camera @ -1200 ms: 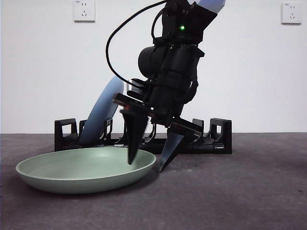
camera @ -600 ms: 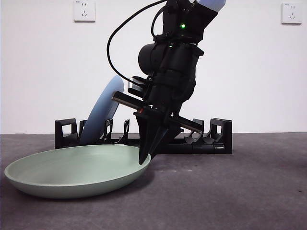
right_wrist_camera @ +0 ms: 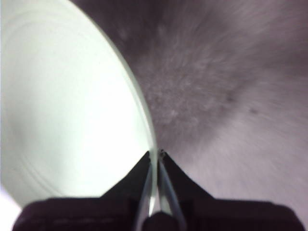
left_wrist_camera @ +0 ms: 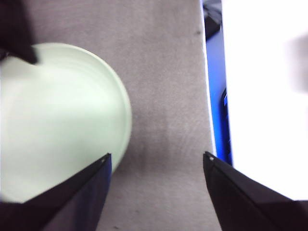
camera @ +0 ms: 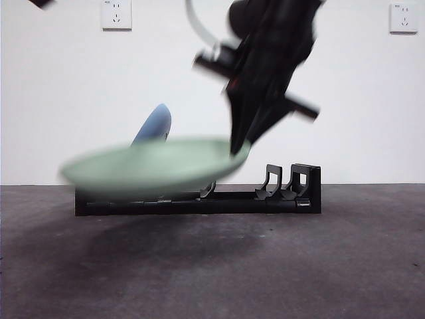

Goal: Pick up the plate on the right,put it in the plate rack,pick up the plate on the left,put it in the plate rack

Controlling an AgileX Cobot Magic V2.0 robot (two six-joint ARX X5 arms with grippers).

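Count of items in view: two plates, namely one green plate (camera: pixel 156 166) and one blue plate (camera: pixel 154 126). One black plate rack (camera: pixel 292 193) on one grey table (camera: pixel 299 266). Two grippers: the right gripper (right_wrist_camera: pixel 156 155) and the left gripper (left_wrist_camera: pixel 156 161), each with two black jaws. Two wall sockets, one at the upper left (camera: pixel 116 14) and one at the upper right (camera: pixel 403 18) of the front view.
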